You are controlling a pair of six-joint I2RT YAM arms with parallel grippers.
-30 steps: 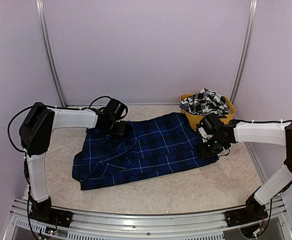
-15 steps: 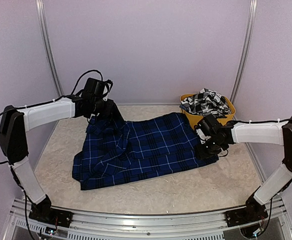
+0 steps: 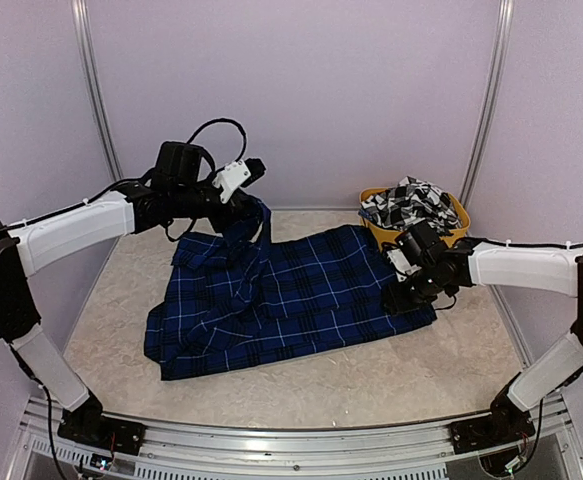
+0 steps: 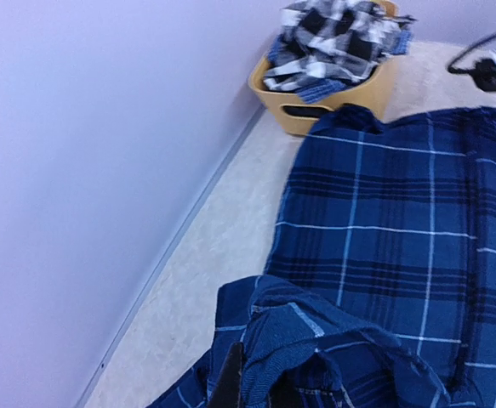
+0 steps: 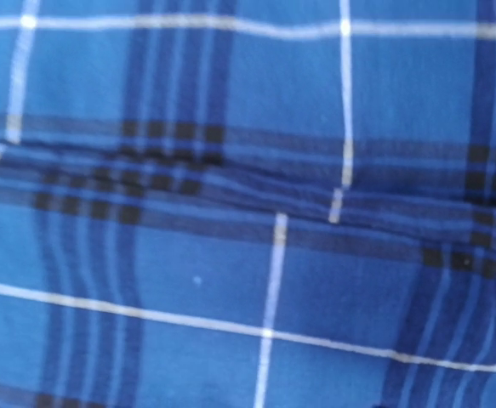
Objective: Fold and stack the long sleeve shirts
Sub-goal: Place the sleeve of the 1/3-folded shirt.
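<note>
Lifted since a second ago, my left fingers (image 3: pixel 250 203) pinch shut a bunched corner of the royal blue plaid cloth shirt (image 3: pixel 311 290) lying on the pale table (image 3: pixel 371 385), my right fingers (image 3: pixel 408 292) sit at its right edge, open or closed I cannot tell, and so thin a pinch could slip under pull.

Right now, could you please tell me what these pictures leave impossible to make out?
Fingertips of the left pincer: buried in the bunched blue shirt, left wrist view.
Whether the right pincer is open or shut: too small in the top view; right wrist view shows only cloth.
Lower part of the checked shirt: hidden by the yellow tub wall in both views.
</note>
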